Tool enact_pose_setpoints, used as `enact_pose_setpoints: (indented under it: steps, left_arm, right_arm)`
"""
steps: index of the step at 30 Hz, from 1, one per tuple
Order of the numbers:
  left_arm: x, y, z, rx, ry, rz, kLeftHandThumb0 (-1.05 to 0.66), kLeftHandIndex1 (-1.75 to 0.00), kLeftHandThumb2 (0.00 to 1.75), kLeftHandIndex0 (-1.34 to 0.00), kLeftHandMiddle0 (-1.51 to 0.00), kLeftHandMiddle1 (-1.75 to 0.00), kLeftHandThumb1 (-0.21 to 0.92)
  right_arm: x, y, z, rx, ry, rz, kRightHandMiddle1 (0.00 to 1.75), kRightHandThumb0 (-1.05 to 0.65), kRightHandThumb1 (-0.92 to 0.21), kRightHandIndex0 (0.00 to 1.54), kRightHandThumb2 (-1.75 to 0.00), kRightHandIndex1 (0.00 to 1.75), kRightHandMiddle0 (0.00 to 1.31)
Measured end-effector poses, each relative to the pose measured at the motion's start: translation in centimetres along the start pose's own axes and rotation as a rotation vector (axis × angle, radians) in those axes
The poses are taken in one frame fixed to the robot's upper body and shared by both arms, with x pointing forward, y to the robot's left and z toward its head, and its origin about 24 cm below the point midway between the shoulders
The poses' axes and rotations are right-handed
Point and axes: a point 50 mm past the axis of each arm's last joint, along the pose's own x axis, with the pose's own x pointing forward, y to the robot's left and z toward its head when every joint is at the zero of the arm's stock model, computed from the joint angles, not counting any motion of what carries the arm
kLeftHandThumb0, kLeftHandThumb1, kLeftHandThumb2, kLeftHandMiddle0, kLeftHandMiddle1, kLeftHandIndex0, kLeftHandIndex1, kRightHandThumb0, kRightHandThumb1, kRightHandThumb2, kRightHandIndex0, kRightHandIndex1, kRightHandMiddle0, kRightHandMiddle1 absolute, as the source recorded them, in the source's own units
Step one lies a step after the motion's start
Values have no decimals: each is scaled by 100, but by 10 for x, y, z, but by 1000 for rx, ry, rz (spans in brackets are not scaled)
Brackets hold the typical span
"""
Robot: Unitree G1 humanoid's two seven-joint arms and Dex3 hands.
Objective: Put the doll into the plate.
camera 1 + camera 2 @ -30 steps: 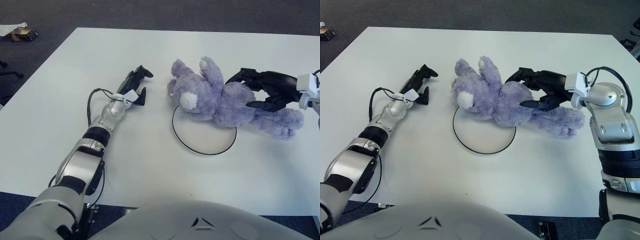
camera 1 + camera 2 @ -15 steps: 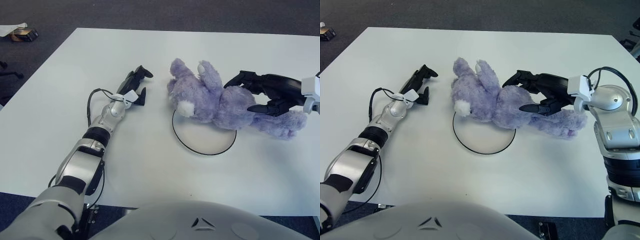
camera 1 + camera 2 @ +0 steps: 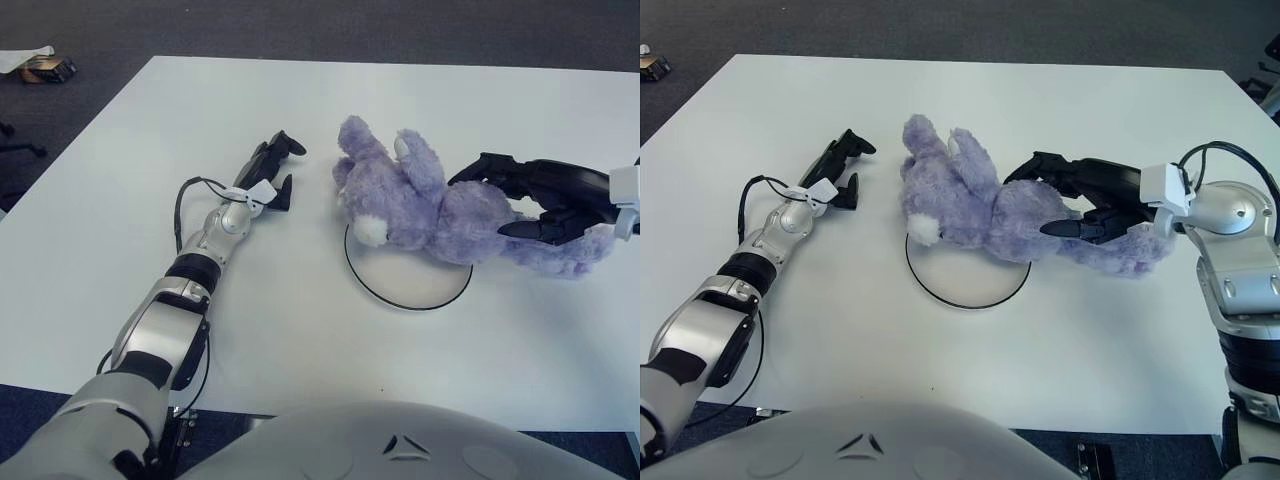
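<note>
A purple plush doll (image 3: 430, 205) lies on its side across the far edge of the white plate with a black rim (image 3: 410, 282). Its head points left, its white muzzle hangs over the plate, and its legs trail to the right, off the plate. My right hand (image 3: 480, 207) comes in from the right and is cupped open around the doll, with black fingers (image 3: 490, 165) over the far side of its body and the thumb on the near side. My left hand (image 3: 275, 165) shows left of the doll with half-bent fingers, holding nothing.
The white table (image 3: 300, 340) spreads wide around the plate, and its near edge runs just above my torso. Dark carpet lies beyond the far and left edges, with a small box (image 3: 45, 67) on the floor at the top left.
The doll has rolled and sunk, its muzzle tipping down onto the plate. My right hand stayed on it, and its wrist drew a little toward me and to the right. The left arm is still.
</note>
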Motion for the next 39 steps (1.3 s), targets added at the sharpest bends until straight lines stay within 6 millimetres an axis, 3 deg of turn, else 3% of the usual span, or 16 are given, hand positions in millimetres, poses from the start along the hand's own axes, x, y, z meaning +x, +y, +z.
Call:
enact_pose_setpoints:
  steps: [8, 16, 27, 34, 39]
  left_arm:
    - [-1, -1, 1, 1, -5, 11, 22, -150, 160, 0, -5, -121, 32]
    - [-4, -2, 2, 1, -17, 34, 21, -157, 162, 0, -5, -121, 38]
    - [-5, -3, 3, 24, -37, 45, 21, -159, 163, 0, -4, -122, 41]
    - [-4, -3, 3, 23, -35, 44, 22, -159, 164, 0, -3, -123, 39]
    - [-4, -4, 3, 21, -39, 41, 24, -158, 164, 0, -3, -126, 37]
  right_arm:
    - [-2, 4, -1, -74, 26, 28, 65, -95, -92, 1, -48, 53, 0]
    - [-4, 16, -11, -185, 105, 60, 49, -102, -92, 0, -61, 40, 0]
    - [-1, 23, -17, -265, 70, 41, 79, -97, -92, 0, -64, 35, 0]
    - [-1, 23, -18, -305, 73, 8, 85, -95, -92, 0, -66, 30, 0]
    - [-5, 24, -20, -321, 70, -8, 80, -95, -92, 0, -68, 28, 0]
